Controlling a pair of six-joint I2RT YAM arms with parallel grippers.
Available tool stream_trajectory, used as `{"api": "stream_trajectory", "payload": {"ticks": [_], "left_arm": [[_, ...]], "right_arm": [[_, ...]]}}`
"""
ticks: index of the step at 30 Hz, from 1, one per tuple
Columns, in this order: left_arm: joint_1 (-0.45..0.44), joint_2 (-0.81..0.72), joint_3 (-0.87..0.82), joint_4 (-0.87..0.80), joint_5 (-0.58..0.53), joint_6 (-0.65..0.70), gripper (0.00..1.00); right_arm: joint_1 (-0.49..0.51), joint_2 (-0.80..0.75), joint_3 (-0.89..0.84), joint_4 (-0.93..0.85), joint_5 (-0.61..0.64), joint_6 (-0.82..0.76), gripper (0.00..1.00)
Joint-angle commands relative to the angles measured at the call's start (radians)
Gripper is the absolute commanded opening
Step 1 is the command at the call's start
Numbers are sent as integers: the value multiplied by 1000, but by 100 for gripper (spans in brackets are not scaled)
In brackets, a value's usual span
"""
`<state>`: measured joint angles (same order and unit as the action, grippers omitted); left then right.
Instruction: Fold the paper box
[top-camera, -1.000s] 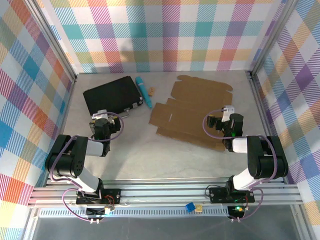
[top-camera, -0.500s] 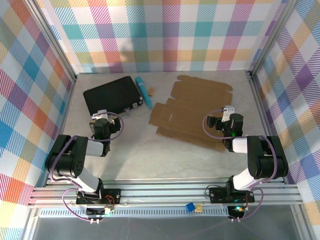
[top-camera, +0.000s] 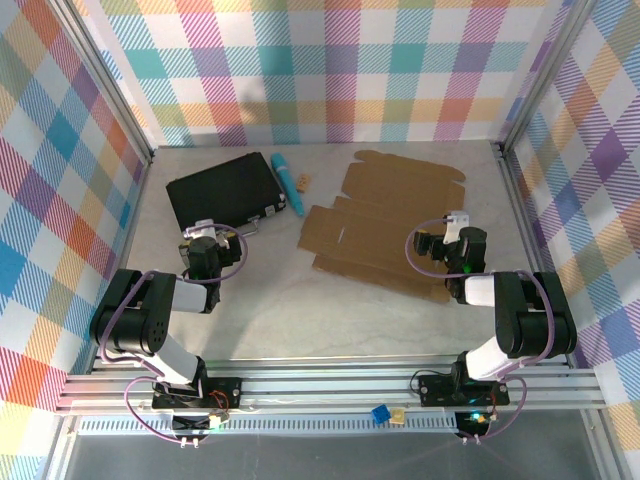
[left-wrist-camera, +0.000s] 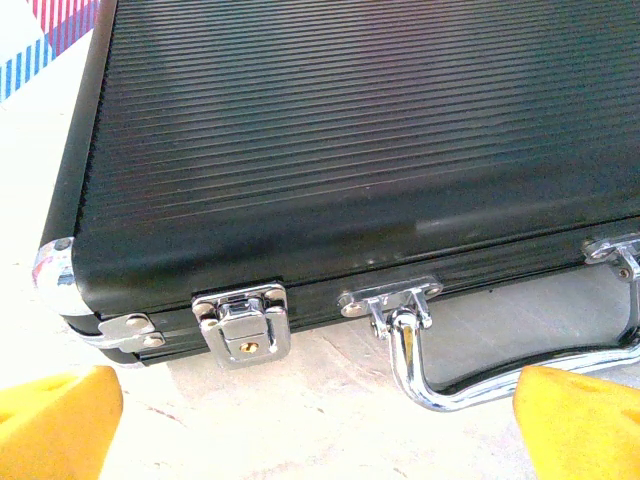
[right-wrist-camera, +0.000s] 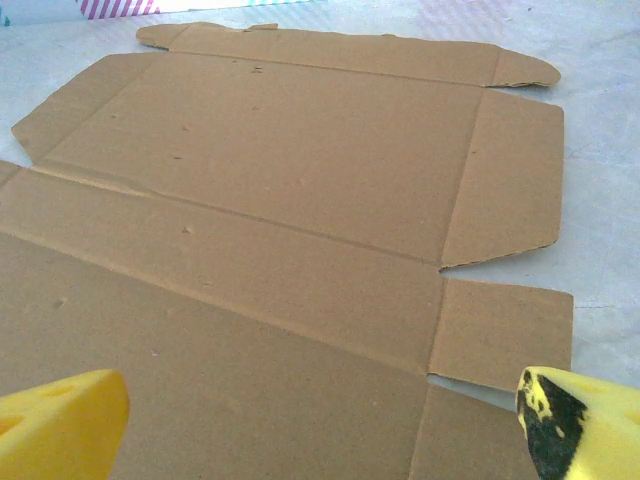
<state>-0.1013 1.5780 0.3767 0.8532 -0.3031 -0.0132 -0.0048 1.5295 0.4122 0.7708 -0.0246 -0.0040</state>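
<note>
The paper box (top-camera: 390, 225) lies flat and unfolded on the table (top-camera: 300, 300), toward 1 o'clock. The right tool (right-wrist-camera: 320, 415) is over its 4 o'clock side, spread wide and holding nothing. The left tool (left-wrist-camera: 320, 420) is spread wide too, facing a black case (top-camera: 222, 190) at 11 o'clock.

The black case (left-wrist-camera: 350, 150) ran off the left wrist view's top and right edges, its handle (left-wrist-camera: 440, 395) cut short. The cardboard (right-wrist-camera: 260, 200) ran past the right wrist view's left and bottom edges. A tan speck (top-camera: 304, 181) was too small to identify.
</note>
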Motion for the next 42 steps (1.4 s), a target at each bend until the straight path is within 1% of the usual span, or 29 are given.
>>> {"api": "stream_trajectory", "payload": {"ticks": [1,6,7,8,10,11,12,14,16,17,19,20,21,22,23,24,25,26,27,28,29,30,32,33,35,37,39,41,42], "left_arm": [[5,-1,14,43,12,6,100],[3,-21,5,50,0,6,100],[-3,-56,8,4,3,8,100],[-20,-84,20,-28,-30,25,100],[-67,-178,73,-199,-127,45,100],[-77,-222,110,-273,-169,33,100],[-81,-261,138,-320,-209,-11,100],[-94,-320,179,-342,-227,-40,100],[-122,-347,245,-347,-257,-52,100],[-138,-356,301,-382,-271,-76,100],[-147,-359,453,-562,-290,-208,100],[-147,-348,574,-774,-315,-379,100],[-142,-321,719,-1036,-318,-578,100],[-136,-292,846,-1262,-279,-709,100],[-132,-253,966,-1440,-230,-804,100],[-125,-227,1017,-1465,-157,-830,100],[-99,-207,1026,-1423,15,-817,100],[-79,-193,1014,-1368,168,-839,100],[-75,-182,1006,-1339,265,-884,95],[-79,-173,1002,-1331,329,-911,89],[-89,-162,1003,-1340,387,-933,85],[-102,-153,1007,-1371,425,-943,83],[-137,-149,1004,-1444,461,-939,80],[-158,-151,991,-1468,481,-930,79],[-199,-149,954,-1487,535,-920,73],[-249,-135,911,-1494,577,-917,67],[-311,-118,863,-1493,585,-921,63],[-364,-96,818,-1466,595,-957,59],[-388,-84,797,-1443,600,-981,59]], "right_arm": [[5,4,10,32,-17,12,99],[4,-8,6,44,-10,17,99],[10,-45,14,0,25,21,99],[32,-117,23,-73,105,23,99],[71,-251,26,-179,290,61,99],[74,-324,29,-219,342,121,99],[75,-386,53,-285,379,163,99],[74,-463,137,-417,416,182,99],[75,-507,235,-482,423,158,99],[75,-519,295,-505,424,155,99],[76,-515,471,-628,436,182,99],[77,-494,604,-751,456,228,99],[75,-457,751,-891,484,308,99],[73,-422,884,-1050,494,400,99],[68,-370,1037,-1250,476,504,99],[68,-330,1156,-1430,486,613,99],[64,-298,1259,-1599,497,765,99],[45,-293,1300,-1625,405,797,99],[31,-314,1288,-1547,260,747,99],[30,-339,1260,-1472,152,716,99],[31,-362,1234,-1434,71,730,99],[32,-372,1230,-1461,40,778,99],[31,-362,1254,-1616,4,838,100],[32,-350,1264,-1694,-31,843,96],[32,-345,1232,-1779,-111,840,89],[31,-366,1132,-1799,-187,846,84],[31,-397,1015,-1793,-246,865,76],[35,-422,913,-1759,-299,884,72],[36,-430,871,-1743,-318,894,71]]}}
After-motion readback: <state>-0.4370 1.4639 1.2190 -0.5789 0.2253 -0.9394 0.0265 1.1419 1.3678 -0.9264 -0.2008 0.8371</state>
